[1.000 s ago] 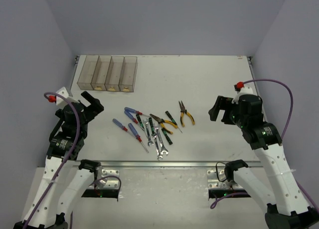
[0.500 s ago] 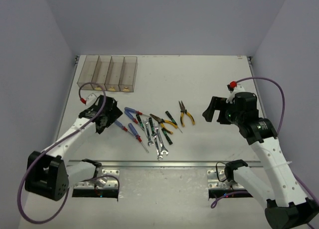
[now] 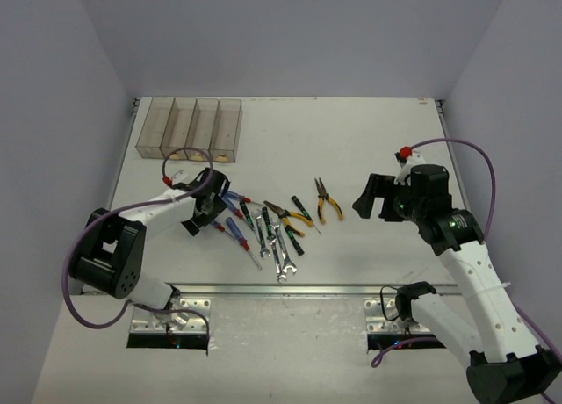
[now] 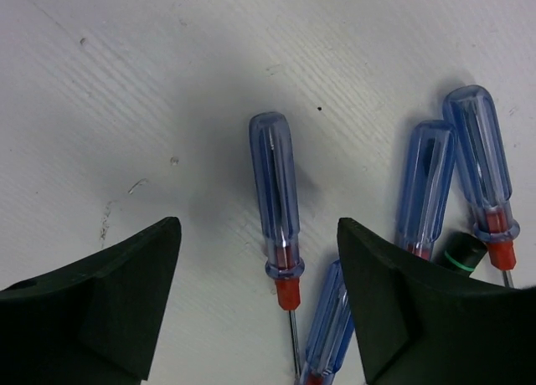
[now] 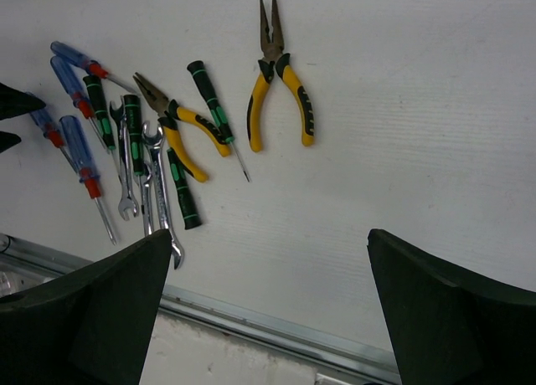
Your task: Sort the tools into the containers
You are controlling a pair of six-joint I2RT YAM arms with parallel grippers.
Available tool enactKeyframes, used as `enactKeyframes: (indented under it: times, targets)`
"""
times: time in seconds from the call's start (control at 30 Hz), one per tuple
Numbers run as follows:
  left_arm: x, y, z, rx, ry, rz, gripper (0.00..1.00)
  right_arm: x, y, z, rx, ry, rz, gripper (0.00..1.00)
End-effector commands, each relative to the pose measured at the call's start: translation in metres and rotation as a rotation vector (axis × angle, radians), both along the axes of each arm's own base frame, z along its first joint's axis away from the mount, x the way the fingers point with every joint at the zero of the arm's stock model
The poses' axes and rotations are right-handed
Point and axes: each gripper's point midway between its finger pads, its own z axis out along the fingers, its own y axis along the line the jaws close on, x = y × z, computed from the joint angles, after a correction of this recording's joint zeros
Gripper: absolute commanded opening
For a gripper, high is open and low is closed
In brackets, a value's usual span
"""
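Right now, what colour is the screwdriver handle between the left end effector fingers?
Translucent blue; screwdriver clearest in left wrist view.

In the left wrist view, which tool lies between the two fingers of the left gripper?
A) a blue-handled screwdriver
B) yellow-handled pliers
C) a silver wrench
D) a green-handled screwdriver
A: the blue-handled screwdriver lies flat inside the open left gripper, touching neither finger.

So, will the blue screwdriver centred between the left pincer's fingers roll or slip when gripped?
The blue screwdriver may roll, since its handle looks round and lies flat on the table. Its glossy clear plastic could slip in the open left pincer. It is probably stiff and light: plastic handle, thin metal shaft.
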Motion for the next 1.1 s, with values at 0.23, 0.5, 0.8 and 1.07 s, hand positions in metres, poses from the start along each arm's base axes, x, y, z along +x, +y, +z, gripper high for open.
enactKeyframes:
  times: [0.23,0.5,0.8,1.07]
  targets:
    - [0.015,-0.005,-0.018,0.009,0.029,0.01,0.13,0.007,0.005,0.011,0.015,-0.073,0.033,0.99]
    - [0.042,0.008,0.069,0.111,-0.12,-0.077,0.0,0.009,0.008,0.015,0.024,-0.085,0.046,0.99]
    - [0.14,0.033,0.242,0.258,-0.665,-0.277,0.23,0.005,0.018,0.025,0.076,-0.135,0.099,0.99]
    - [0.267,0.097,0.324,0.726,-0.711,-0.336,0.0,-0.003,0.022,0.028,0.089,-0.17,0.124,0.99]
